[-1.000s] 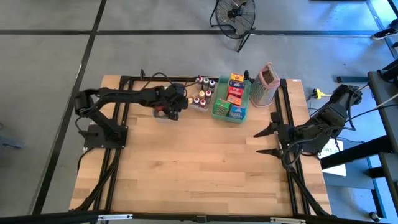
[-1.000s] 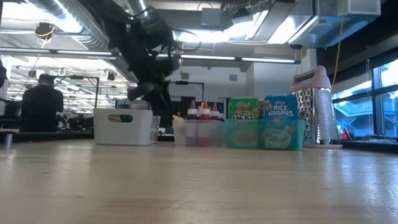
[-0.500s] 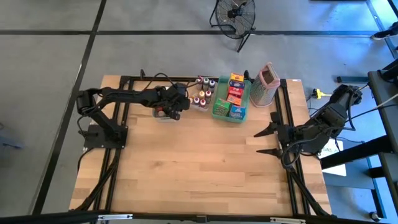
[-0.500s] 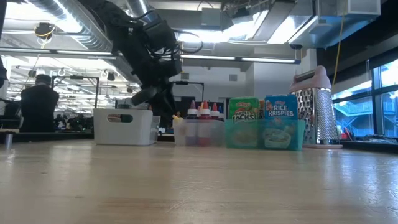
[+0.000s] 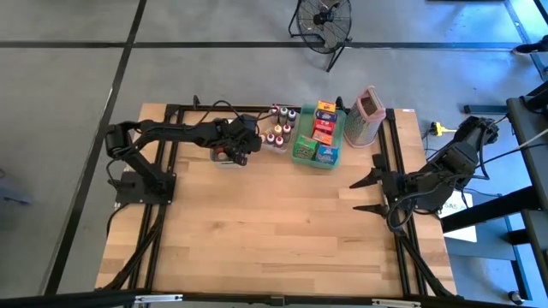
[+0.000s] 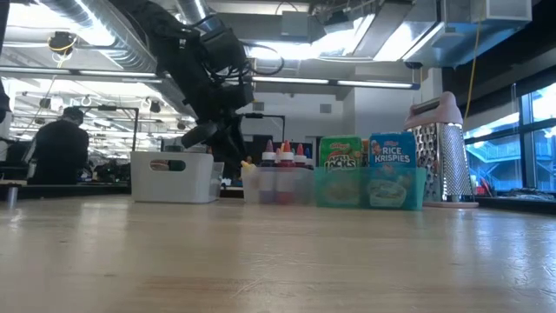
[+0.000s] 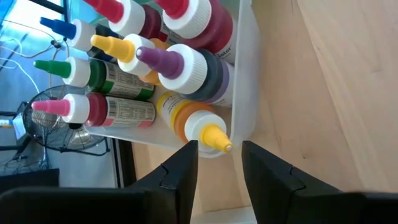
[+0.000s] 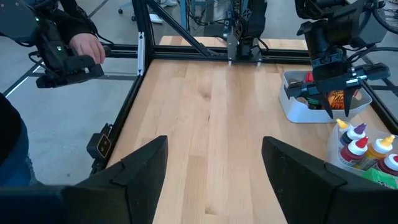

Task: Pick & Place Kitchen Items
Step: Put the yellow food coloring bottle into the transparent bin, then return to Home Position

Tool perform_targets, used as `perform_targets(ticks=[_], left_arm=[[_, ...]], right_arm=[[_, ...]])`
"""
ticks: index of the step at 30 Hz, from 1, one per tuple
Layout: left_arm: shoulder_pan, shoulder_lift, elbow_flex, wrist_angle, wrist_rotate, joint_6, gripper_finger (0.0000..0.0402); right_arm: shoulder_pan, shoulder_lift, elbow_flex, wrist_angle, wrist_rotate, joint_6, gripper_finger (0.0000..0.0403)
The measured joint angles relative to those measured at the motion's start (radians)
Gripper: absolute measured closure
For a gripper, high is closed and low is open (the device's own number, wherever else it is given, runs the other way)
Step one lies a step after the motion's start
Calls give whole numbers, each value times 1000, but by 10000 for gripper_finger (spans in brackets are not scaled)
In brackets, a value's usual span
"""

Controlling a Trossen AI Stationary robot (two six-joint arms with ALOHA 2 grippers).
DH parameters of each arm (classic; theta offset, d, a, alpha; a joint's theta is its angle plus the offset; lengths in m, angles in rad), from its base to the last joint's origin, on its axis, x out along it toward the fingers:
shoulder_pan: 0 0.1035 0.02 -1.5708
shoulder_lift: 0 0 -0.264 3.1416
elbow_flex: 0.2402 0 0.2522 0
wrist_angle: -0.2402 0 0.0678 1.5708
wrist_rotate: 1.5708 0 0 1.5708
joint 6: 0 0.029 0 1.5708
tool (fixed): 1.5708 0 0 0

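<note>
Your left gripper [image 5: 242, 154] hangs at the table's far edge between a white bin [image 5: 224, 156] and the clear bin [image 7: 245, 74] of small bottles. Only the left wrist view shows its fingers spread, empty, astride the yellow-capped bottle [image 7: 198, 127]. That bottle leans in the bin's near corner, long axis tilted, nozzle pointing towards the wrist camera. The low view alone shows the gripper above bin height. Your right gripper [image 5: 365, 195] waits near the right edge, jaws spread, empty.
</note>
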Motion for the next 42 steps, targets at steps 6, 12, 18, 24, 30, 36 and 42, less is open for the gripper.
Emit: perform_targets(ticks=[6,12,18,24,30,36,42], left_arm=[[0,19,0,-2,0,0,284],[-1,54,0,15,-31,-12,281],[-1,55,0,52,-89,-15,287],[0,55,0,56,-93,-5,286],[-16,18,12,48,-151,-91,290],[-83,-112,63,23,-205,-102,297],[-108,-287,118,-147,-189,-206,327]], right_arm=[[0,0,0,-1,0,0,139],[0,0,0,-4,2,0,139],[0,0,0,-4,3,0,139],[0,0,0,-4,3,0,139],[0,0,0,-5,0,0,139],[0,-10,0,-2,0,-1,139],[1,-105,0,-3,-59,-23,139]])
